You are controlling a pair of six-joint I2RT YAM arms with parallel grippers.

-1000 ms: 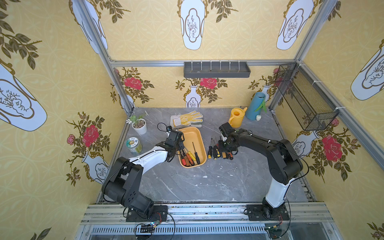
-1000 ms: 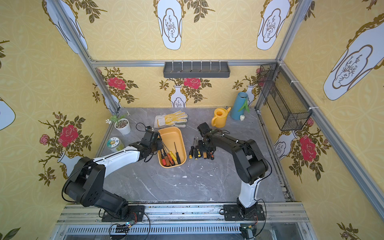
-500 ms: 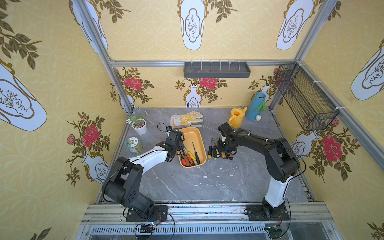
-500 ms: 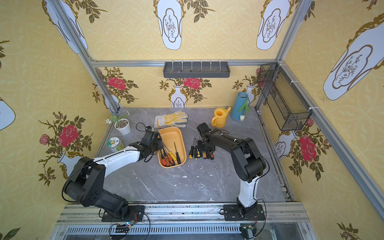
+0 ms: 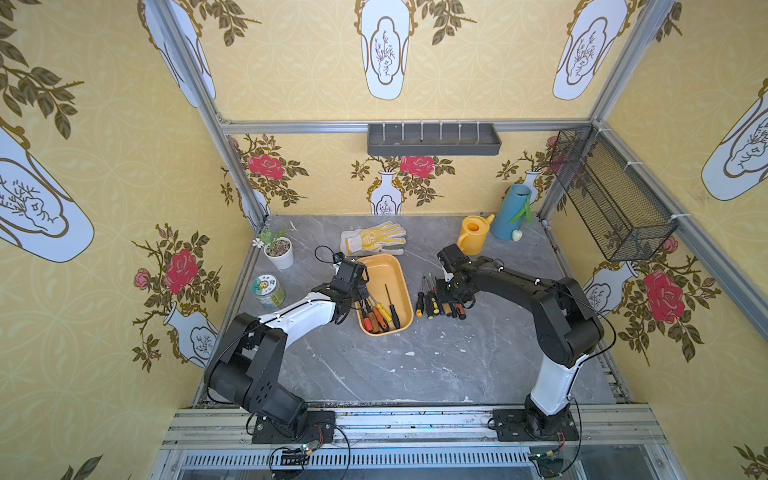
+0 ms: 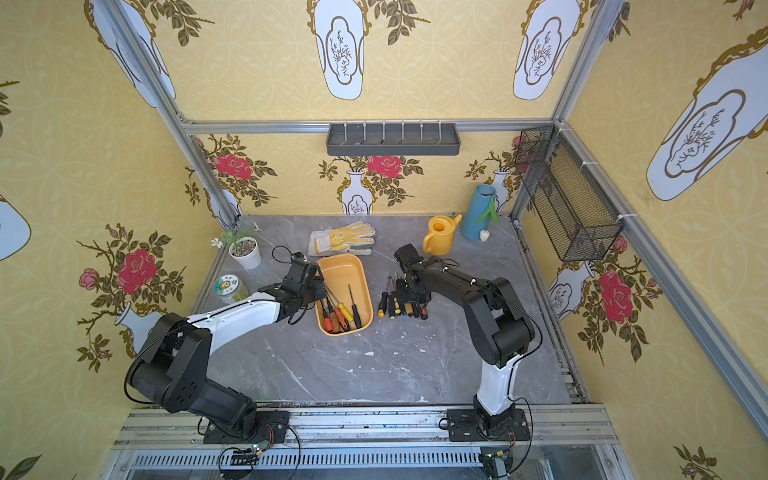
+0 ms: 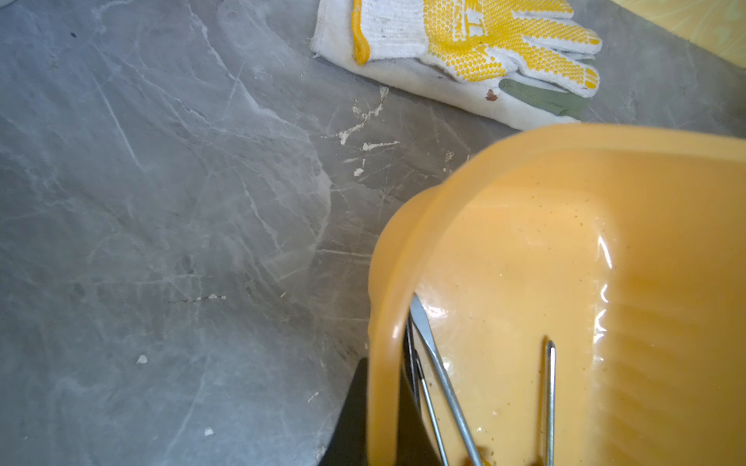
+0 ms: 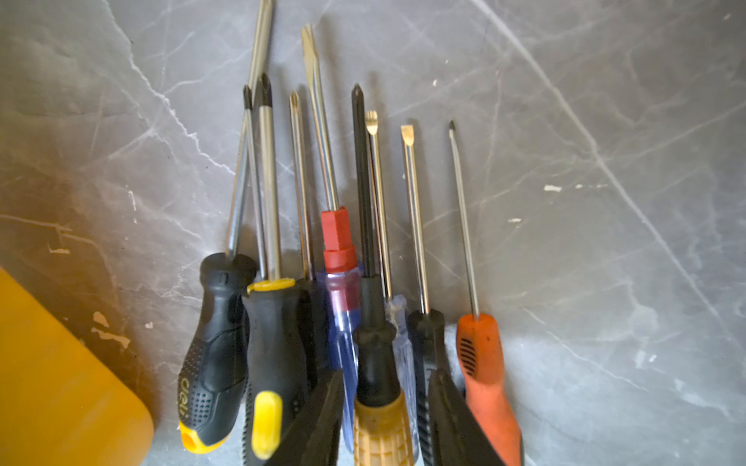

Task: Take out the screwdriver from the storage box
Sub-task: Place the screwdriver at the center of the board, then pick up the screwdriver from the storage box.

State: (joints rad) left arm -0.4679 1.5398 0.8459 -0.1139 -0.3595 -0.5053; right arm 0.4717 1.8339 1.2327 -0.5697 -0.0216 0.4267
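1. Right jaws: spread, straddling the brown-handled screwdriver, which lies flat on the bench. Gaps show on both sides of it, so no pinch is judged.
2. Left jaws: pressed together on the wall of the storage box, at its 9 o'clock side, gripping from inside and outside.
3. Storage box: mid-bench, at 6 o'clock of the glove. Several boxed screwdrivers lie crowded at its 6 o'clock end, shafts crossing.
4. Row of screwdrivers: on the bench at 3 o'clock of the box, handles touching.
5. Hazard: the spread jaws sit close against neighbouring handles, so a crooked lift may snag one and roll the row apart.
6. Hazard: shafts cross in the box, so a pick there may drag a second tool along.
7. Hazard: a tug from the left arm may tilt the shallow box.
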